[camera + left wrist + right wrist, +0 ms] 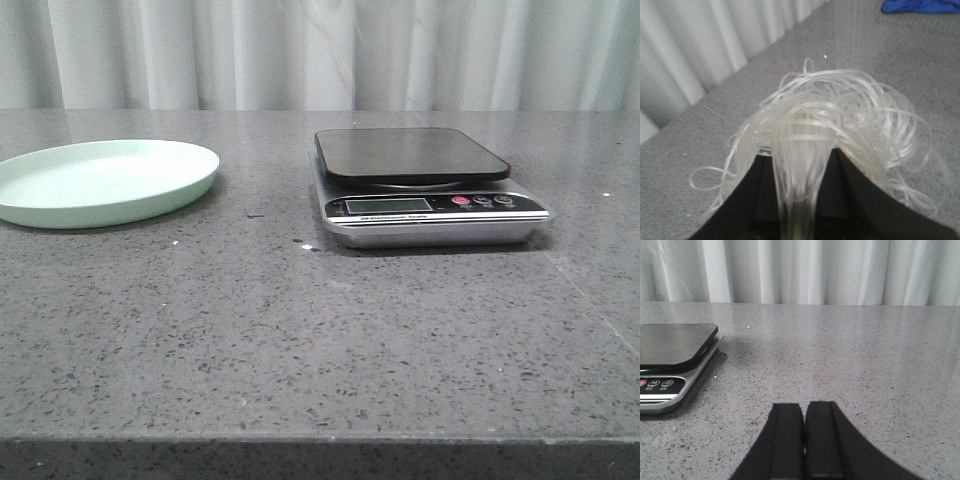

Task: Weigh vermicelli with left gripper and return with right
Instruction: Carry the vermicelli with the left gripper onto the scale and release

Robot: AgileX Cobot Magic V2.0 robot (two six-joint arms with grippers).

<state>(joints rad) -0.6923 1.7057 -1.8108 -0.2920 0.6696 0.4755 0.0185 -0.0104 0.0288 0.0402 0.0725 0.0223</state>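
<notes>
Closest to where I stand is the grey speckled stone table (300,340), bare across its front stretch apart from a couple of tiny pale crumbs just in front of the scale. The landmark here is the silver kitchen scale with a black glass weighing platform (420,185), sitting right of the table's middle. Along the scale's front strip there is a small grey display, blank as far as I can see, with a line of small print beneath it too fine to read, and next to that a red round button and two dark ones. The platform has nothing on it.

Well to the left of the scale lies a round pale green plastic plate (100,180), shallow-rimmed, with nothing in it.

Neither arm shows in the front view. The right wrist view has the right hand (804,440) with its two black fingers pressed together, nothing between them, hovering over the table to the right of the scale. The left wrist view shows the left hand (799,200) pinching the vermicelli (840,120), a fluffy tangle of thin translucent whitish strands, held up above the table; how it sits relative to the scale I cannot tell.

Beyond the scale, pale pleated curtains (320,50) close off the back.
</notes>
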